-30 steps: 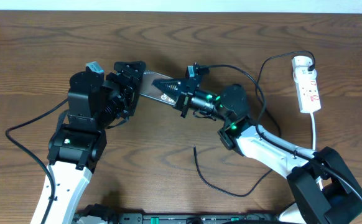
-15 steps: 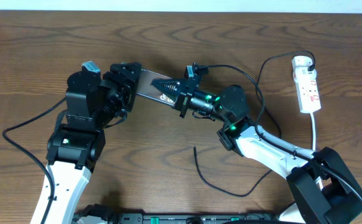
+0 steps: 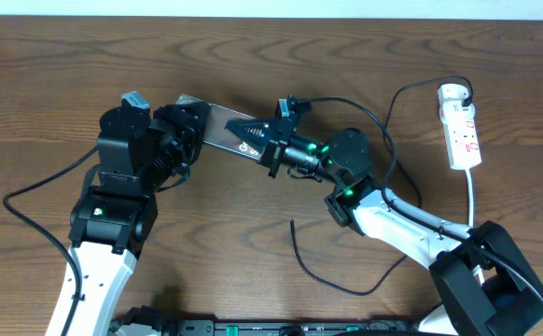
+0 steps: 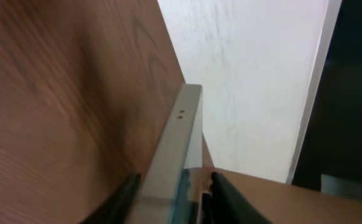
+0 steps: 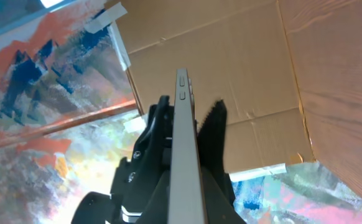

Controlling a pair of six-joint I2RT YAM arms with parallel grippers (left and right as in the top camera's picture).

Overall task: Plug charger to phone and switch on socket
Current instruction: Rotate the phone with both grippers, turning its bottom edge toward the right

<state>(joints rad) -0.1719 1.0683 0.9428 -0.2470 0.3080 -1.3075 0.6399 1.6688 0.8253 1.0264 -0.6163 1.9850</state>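
Observation:
The phone (image 3: 217, 126) hangs above the table between my two grippers, seen edge-on in both wrist views. My right gripper (image 3: 250, 132) is shut on its right end, and the thin grey edge (image 5: 184, 137) runs up from between the right gripper (image 5: 182, 193) jaws. My left gripper (image 3: 189, 127) covers the phone's left end. In the left wrist view its dark fingers (image 4: 129, 190) are closing on both faces of the phone (image 4: 175, 137). The charger (image 3: 320, 275) is a thin black cable on the table, its free tip (image 3: 292, 222) bare. The socket (image 3: 462, 126) lies at the far right.
A white cord (image 3: 471, 201) runs down from the socket. A black cable (image 3: 29, 210) trails off the left arm. The table's far edge (image 3: 271, 17) meets a white wall. My right arm (image 3: 393, 210) crosses the lower right of the table.
My left gripper has slid slightly up and left along the phone's left end and its jaws have closed in on it. The right gripper and the phone have barely moved.

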